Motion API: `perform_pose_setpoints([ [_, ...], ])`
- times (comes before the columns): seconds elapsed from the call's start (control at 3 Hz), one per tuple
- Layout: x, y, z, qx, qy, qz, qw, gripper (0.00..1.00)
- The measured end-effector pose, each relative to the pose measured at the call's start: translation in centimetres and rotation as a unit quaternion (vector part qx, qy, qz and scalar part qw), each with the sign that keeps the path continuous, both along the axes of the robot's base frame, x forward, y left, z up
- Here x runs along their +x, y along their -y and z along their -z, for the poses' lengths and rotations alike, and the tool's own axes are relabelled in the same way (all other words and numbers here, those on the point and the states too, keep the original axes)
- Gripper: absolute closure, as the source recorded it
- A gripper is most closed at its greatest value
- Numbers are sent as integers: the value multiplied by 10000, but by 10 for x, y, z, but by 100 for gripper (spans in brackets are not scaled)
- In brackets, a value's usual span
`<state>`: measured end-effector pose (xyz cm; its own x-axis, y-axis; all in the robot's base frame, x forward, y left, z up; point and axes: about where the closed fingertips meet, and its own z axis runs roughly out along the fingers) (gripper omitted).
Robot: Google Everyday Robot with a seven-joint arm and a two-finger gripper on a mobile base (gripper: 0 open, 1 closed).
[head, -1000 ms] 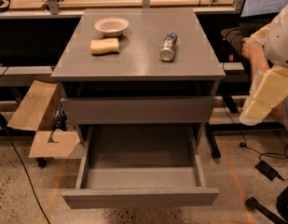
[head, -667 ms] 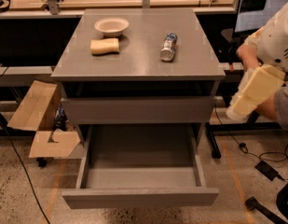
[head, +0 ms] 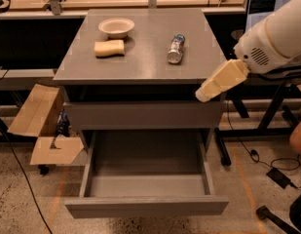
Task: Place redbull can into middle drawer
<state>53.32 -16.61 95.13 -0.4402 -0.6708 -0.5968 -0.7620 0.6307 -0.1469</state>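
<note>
The redbull can [head: 176, 48] lies on its side on the grey cabinet top [head: 145, 62], right of centre. The middle drawer [head: 146, 206] is pulled out wide below the closed upper drawer front [head: 142, 115], and its inside is bare. My gripper [head: 219, 82], a beige piece on the white arm [head: 274, 35], hangs at the cabinet's right front corner. It is right of and nearer than the can, well above the cabinet top, and holds nothing that I can see.
A beige bowl [head: 116, 27] and a tan sponge [head: 109, 48] sit on the left of the cabinet top. An open cardboard box [head: 40, 126] stands on the floor at left. Cables [head: 267, 167] and table legs [head: 272, 106] are at right.
The arm has swung left from the right edge toward the cabinet's right front corner. The can, bowl, sponge and drawer have not moved.
</note>
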Motion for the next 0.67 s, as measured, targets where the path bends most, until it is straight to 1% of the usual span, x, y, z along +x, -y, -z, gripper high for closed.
perform_pose_setpoints([
  [0.33,37,-9,19,510,14,377,9980,0],
  [0.67,77,-25,28,861,75,365,9956,0],
])
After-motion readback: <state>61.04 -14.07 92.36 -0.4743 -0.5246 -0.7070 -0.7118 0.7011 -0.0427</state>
